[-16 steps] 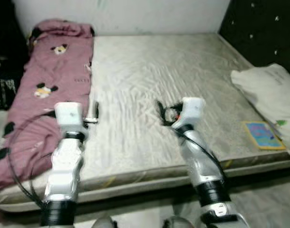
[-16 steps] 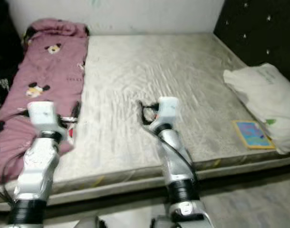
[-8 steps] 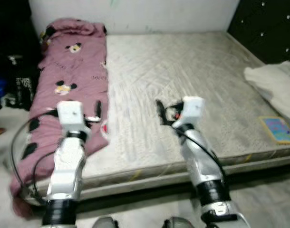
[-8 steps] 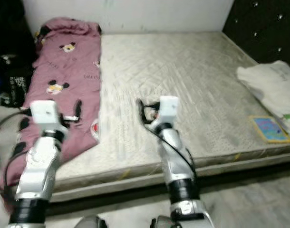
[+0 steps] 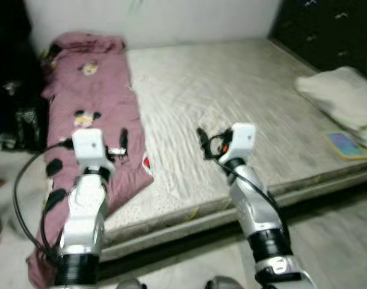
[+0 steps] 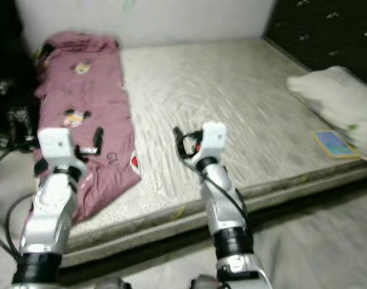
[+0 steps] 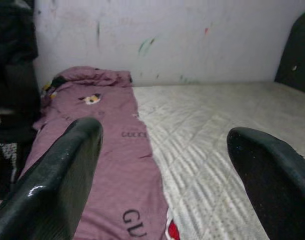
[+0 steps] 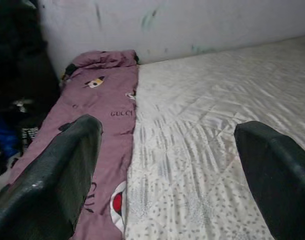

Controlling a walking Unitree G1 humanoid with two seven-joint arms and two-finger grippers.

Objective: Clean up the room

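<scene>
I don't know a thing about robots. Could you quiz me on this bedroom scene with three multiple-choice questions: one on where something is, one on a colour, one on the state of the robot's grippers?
1. Where does the pink blanket lie on the mattress?
A. along the robot's left edge
B. across the middle
C. beside the headboard on the right

2. What colour is the pillow?
A. red
B. cream white
C. black

3. How do the left gripper and right gripper stand?
A. both open, empty
B. both shut on the blanket
C. one holding a book

Answers: 1 A, it runs down the left side and hangs over the near corner. 2 B, pale cream against the dark headboard. 3 A, the wrist views show the fingers wide apart with nothing between.
</scene>
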